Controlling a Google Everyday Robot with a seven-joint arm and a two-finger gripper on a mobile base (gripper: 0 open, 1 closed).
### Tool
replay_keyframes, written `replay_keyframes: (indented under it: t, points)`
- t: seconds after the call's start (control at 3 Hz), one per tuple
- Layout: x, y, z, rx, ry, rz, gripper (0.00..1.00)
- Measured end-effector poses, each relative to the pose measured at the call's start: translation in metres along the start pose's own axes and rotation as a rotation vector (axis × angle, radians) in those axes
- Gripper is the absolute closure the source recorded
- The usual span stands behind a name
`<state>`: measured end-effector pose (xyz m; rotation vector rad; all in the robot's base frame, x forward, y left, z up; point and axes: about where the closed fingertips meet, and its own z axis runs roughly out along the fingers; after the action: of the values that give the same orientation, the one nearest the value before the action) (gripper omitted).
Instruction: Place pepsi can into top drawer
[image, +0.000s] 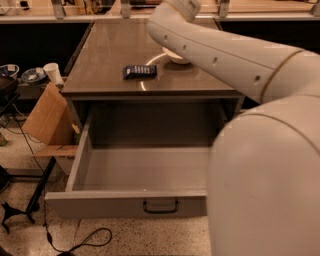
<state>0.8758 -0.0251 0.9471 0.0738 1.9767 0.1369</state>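
The top drawer (125, 202) of the grey cabinet stands pulled open, with a small dark handle (160, 206) on its front panel. The part of its inside that shows holds nothing. The pepsi can is out of view. My white arm (225, 55) rises from the lower right and reaches over the cabinet top to the frame's top edge. My gripper is near that edge, above the back of the cabinet top.
A flat dark blue snack packet (139, 71) lies on the brown cabinet top (110, 50). A white bowl (174, 56) sits behind it, partly hidden by my arm. A cardboard box (47, 120) and a white cup (52, 72) stand to the left. A cable (85, 240) lies on the floor.
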Motion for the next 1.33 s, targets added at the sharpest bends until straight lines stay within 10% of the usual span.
replay_keyframes:
  t: [0.67,1.33]
  points:
    - [0.042,-0.003,-0.057,-0.314,0.0,0.083,1.0]
    - [0.083,-0.077,-0.074,-0.415,0.101,0.311,1.0]
